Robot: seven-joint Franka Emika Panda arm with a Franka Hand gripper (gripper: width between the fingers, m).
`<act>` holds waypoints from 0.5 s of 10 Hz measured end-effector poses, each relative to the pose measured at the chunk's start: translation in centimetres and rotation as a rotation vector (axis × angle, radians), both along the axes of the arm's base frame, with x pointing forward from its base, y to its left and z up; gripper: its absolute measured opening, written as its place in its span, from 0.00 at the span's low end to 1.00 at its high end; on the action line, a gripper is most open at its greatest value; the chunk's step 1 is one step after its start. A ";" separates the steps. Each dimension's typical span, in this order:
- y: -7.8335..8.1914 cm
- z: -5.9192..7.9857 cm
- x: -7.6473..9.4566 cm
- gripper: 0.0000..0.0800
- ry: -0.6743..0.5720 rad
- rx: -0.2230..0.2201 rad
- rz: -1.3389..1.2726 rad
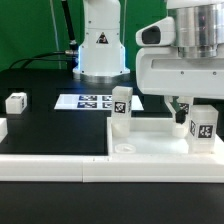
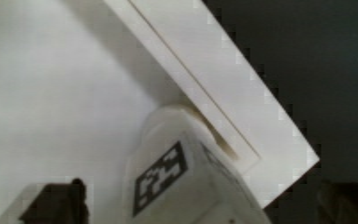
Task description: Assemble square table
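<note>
Table slab (image 1: pixel 165 143) — probably stiff, light, slick plastic — lay near, at the exterior view's right. A leg (image 1: pixel 120 108) stood on its corner toward that view's left. A second leg (image 1: pixel 203 125) stood under the gripper (image 1: pixel 186 112), whose fingers were spread, holding nothing. Legs best taken across flat sides.

We note the marker board (image 1: pixel 90 101) lying flat at center-left on the black table (image 1: pixel 45 128). A long low white border wall (image 1: pixel 50 167) runs along the lower frame. Green backdrop (image 1: pixel 25 25) fills the upper left.

Tagged leg block (image 2: pixel 179 182) against slab (image 2: pixel 60 100) rim
</note>
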State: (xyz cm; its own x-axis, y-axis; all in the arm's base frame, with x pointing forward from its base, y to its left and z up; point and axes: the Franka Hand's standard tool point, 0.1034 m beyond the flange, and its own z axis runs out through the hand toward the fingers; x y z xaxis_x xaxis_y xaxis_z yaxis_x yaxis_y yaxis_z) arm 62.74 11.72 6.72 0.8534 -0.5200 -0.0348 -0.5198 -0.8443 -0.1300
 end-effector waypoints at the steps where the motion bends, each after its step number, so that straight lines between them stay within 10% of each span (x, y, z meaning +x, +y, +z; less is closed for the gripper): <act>1: -0.4 0.1 0.2 0.81 -0.026 -0.048 0.209; 5: -0.7 0.4 0.7 0.81 -0.060 -0.076 0.452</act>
